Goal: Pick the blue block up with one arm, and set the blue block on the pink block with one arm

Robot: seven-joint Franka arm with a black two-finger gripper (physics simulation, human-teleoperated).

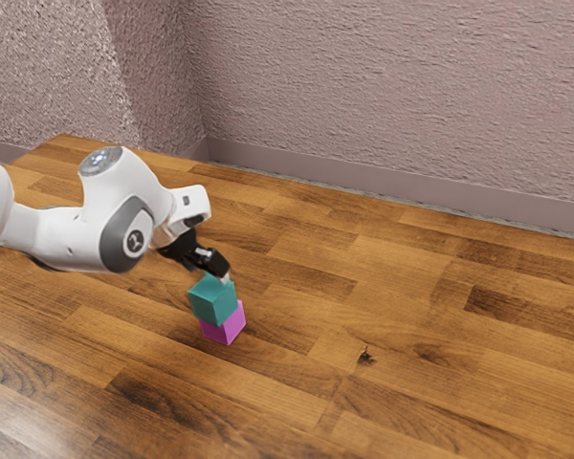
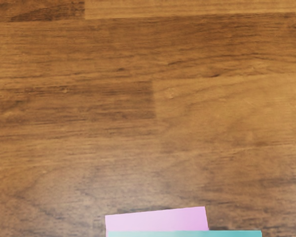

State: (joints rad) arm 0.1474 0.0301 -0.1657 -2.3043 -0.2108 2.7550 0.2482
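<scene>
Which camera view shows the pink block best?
The exterior view: the pink block shows two side faces there, under the blue block. In the wrist view, a strip of it shows beyond the blue block's edge.

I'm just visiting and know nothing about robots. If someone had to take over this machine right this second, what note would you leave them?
Gripper: down at the top of the blue block. These views do not show whether it is open or shut.
Things: the blue block (it looks teal) appears to rest on the pink block, set off a little toward the exterior view's left. The pink block stands on the wooden surface.
Done: pick-up and carry, and the stack looks made.
Left: confirm the release, lift the arm away, and check that the blue block sits steady.
</scene>
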